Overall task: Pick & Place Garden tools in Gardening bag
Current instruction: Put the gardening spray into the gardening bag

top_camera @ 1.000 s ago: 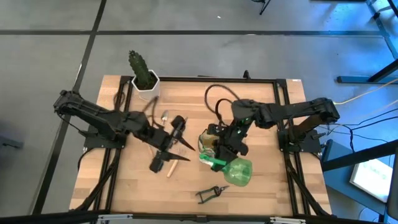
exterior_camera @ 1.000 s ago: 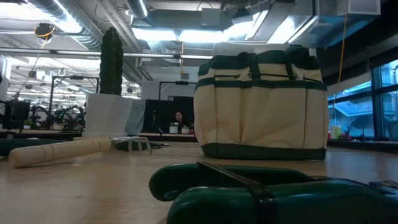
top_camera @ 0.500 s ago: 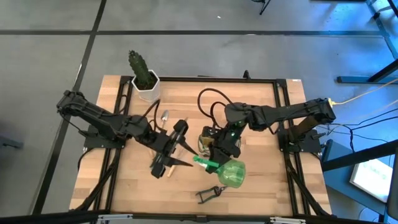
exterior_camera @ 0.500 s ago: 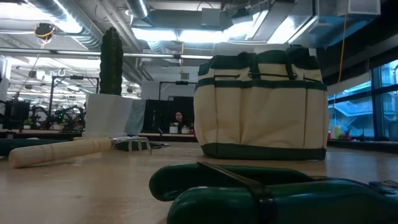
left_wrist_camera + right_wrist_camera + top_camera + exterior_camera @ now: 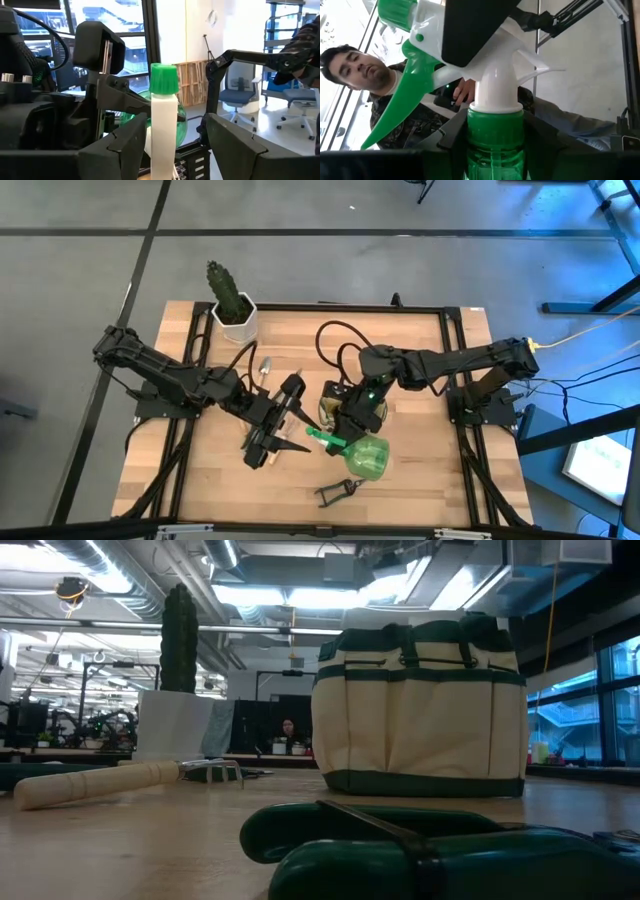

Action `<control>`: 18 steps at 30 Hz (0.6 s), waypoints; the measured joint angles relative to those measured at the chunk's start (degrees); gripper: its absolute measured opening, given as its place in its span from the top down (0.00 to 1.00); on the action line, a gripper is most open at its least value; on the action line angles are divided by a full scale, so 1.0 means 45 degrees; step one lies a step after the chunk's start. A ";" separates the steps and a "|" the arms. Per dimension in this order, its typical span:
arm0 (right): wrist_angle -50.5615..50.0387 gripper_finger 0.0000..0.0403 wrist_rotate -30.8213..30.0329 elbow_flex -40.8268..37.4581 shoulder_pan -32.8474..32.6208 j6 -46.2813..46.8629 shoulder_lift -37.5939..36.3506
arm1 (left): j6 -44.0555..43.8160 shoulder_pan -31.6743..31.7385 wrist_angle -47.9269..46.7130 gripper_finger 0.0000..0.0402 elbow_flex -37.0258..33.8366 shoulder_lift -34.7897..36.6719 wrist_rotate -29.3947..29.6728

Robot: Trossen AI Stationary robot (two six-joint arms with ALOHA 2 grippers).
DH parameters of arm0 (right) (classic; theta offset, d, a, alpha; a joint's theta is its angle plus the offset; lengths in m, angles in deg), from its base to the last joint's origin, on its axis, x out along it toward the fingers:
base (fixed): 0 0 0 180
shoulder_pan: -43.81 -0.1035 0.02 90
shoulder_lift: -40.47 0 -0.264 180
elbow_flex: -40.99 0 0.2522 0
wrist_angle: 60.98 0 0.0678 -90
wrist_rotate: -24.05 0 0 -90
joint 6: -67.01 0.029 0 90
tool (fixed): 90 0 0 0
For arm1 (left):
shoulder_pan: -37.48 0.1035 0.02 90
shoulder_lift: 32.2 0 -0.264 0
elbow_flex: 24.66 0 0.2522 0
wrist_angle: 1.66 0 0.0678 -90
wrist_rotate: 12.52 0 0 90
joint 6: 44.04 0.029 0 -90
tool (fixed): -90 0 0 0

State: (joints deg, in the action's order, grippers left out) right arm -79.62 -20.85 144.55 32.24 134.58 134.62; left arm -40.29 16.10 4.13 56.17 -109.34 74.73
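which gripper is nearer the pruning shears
Right. The right gripper, shut on the spray bottle, hangs just above the shears; the left gripper is farther, up-left.

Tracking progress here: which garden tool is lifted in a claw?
The green plastic spray bottle, gripped at its neck by the right claw; the green-handled pruning shears lie on the table.
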 joint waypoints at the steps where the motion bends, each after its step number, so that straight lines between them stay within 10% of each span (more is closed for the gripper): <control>1: 0.0007 0.63 -0.0008 0.0000 0.0000 -0.0002 0.0000 | -0.0010 0.0000 0.0000 0.49 0.0000 0.0000 -0.0005; 18: 0.0291 0.63 -0.0514 -0.0011 0.0257 0.0121 -0.0005 | -0.0329 0.0393 0.0075 0.49 0.0005 -0.0423 -0.0440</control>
State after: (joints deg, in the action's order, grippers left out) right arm -78.31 -23.16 144.50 33.40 135.13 134.60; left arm -41.78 17.87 4.47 56.19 -111.25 72.75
